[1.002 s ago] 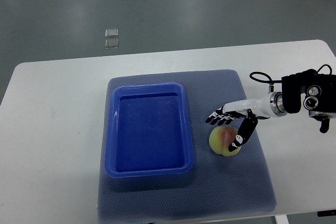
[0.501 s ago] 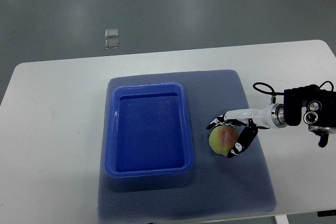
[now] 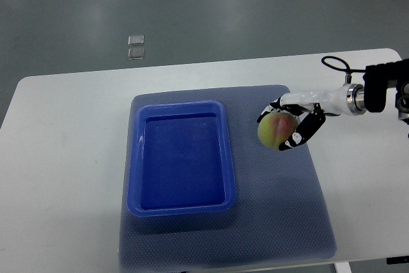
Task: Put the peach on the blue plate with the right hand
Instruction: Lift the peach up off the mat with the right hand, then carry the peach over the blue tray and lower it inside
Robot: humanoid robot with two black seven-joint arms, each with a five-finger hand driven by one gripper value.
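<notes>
A white table (image 3: 64, 158) is carrying a grey mat (image 3: 281, 222), and on the mat's left half a blue plate (image 3: 133, 177) is sitting bare inside. To its right, my right hand (image 3: 297, 116) is reaching in from the side, its fingers clamping around the peach (image 3: 273, 130) over the mat's upper right part.
</notes>
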